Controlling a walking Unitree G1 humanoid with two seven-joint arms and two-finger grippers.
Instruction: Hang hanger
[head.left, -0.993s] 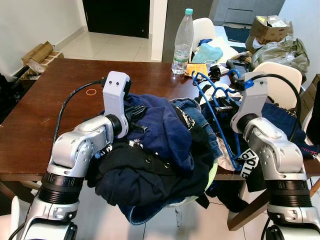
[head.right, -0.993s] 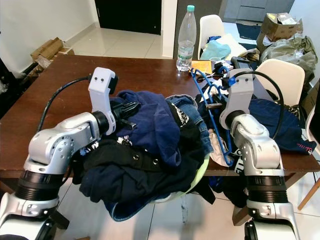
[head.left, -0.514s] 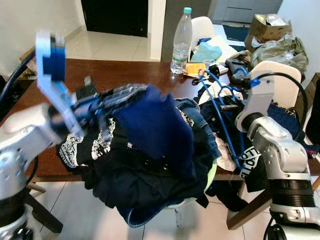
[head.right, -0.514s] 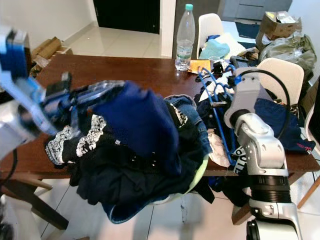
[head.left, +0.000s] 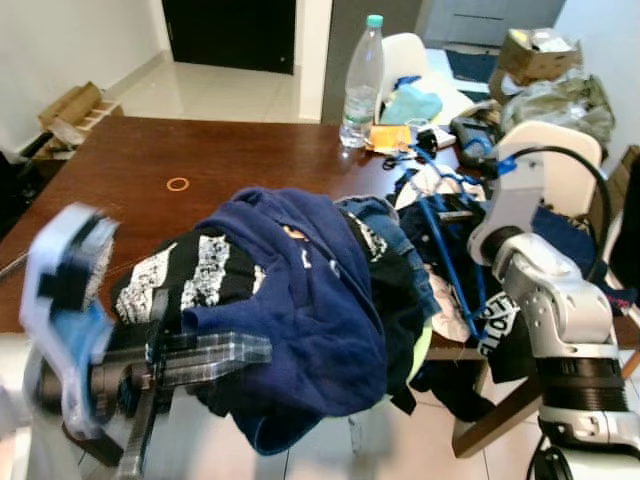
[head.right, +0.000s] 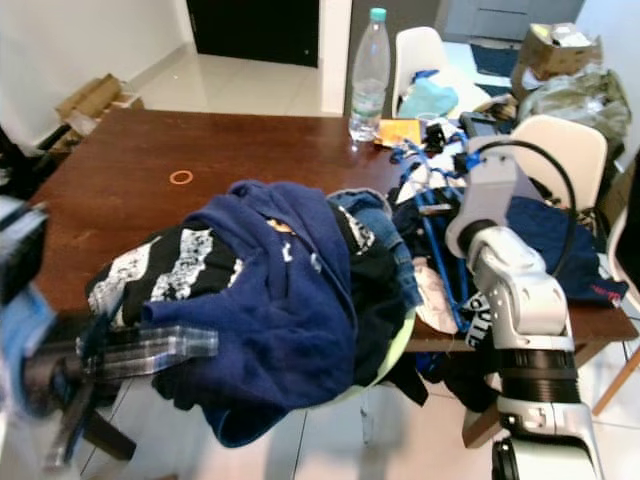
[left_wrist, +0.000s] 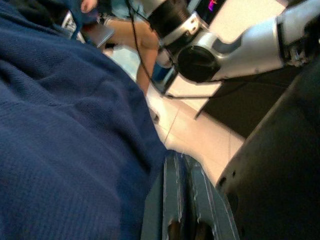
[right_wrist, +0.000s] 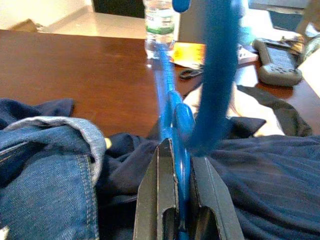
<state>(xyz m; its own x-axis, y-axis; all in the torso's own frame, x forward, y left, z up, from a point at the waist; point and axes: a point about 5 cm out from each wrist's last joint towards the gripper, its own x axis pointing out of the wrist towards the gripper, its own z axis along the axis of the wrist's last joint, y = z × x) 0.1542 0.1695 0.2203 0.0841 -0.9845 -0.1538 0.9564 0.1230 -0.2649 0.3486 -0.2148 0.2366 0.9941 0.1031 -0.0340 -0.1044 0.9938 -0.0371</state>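
A blue plastic hanger (head.left: 447, 262) stands over the clothes at the table's right side. My right gripper (right_wrist: 178, 150) is shut on its thin bar, and the thick blue hook (right_wrist: 212, 75) curves up in front of it. My left gripper (head.left: 255, 350) is low, by the table's front edge, and blurred. Its fingers (left_wrist: 172, 200) are shut together, and a navy sweater (head.left: 310, 290) lies against one side of them. The sweater's edge is pinched between the tips.
A heap of clothes covers the brown table (head.left: 130, 160), with a black-and-white garment (head.left: 190, 280) and jeans (right_wrist: 45, 170) in it. A water bottle (head.left: 360, 80) stands at the back. White chairs (head.left: 560, 150) with clothes are to the right.
My left arm has swung from over the heap to the table's front edge. The navy sweater has come forward and hangs lower, baring the black-and-white garment. The right arm has stayed put.
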